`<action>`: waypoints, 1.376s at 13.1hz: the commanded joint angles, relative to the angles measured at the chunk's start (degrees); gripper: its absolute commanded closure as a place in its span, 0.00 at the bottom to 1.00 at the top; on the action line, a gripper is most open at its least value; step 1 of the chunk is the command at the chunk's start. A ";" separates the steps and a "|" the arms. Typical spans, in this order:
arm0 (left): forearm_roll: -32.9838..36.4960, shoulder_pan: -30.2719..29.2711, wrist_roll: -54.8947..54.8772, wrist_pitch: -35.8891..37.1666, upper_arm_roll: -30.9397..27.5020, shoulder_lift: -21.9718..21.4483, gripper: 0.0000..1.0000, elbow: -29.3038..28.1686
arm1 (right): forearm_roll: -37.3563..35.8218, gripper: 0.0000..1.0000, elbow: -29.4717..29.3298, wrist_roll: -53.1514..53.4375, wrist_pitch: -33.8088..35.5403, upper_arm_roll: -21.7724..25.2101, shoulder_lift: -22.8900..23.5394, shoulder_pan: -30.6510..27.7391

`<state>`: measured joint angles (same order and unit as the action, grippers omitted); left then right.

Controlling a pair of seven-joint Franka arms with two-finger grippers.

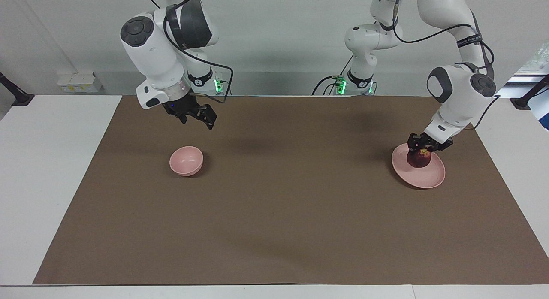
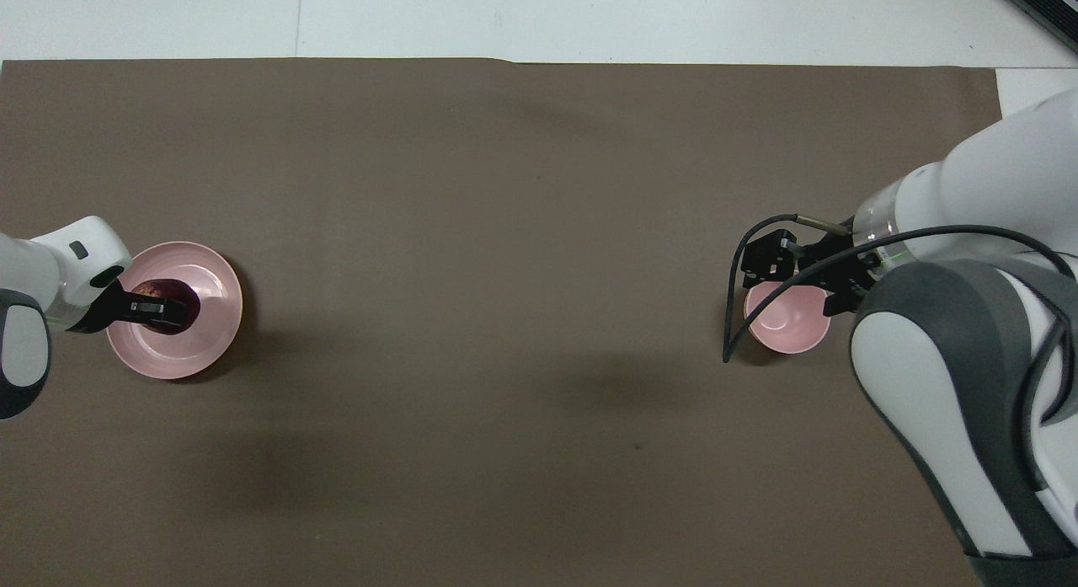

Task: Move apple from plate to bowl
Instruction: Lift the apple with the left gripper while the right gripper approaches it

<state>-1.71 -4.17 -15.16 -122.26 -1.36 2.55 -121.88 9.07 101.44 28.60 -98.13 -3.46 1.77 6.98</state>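
Brown mat (image 1: 274, 213) covers the white table (image 1: 51, 183) and reaches closest to the facing camera; on or above it I count one apple, one plate and one bowl.

One small round dark red apple (image 1: 419, 158) with a yellowish patch near its top is held just above the one flat, round, pale pink plate (image 1: 424, 176), which lies toward the left arm's end of the table. It is lifted off the plate. One left gripper (image 1: 420, 147) is closed on the apple, and its fingers are pressed against the fruit and pinch it from two sides.

One small, deep, pale pink bowl (image 1: 186, 160) stands well apart from the plate, toward the right arm's end of the table, with nothing visible inside. One right gripper (image 1: 205, 115) hangs in the air over the mat beside the bowl, with its fingers spread and holding nothing; this arm is moving
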 commanded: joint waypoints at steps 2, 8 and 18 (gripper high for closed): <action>-1.28 0.91 1.44 6.77 0.92 -1.50 1.00 4.55 | 7.09 0.00 3.32 6.36 -2.85 -0.32 -0.19 1.36; -9.18 13.81 14.77 5.99 1.19 -2.55 1.00 4.02 | 20.53 0.00 5.61 19.27 -11.19 -0.32 2.27 6.28; -19.29 28.15 29.83 -2.71 1.19 -2.64 1.00 3.67 | 44.59 0.00 5.26 33.69 -22.78 -0.32 10.18 12.09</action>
<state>-19.51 21.83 13.27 -123.32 0.76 0.74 -117.73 48.85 106.71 59.44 -117.57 -3.77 10.62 18.29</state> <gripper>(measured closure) 0.414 0.000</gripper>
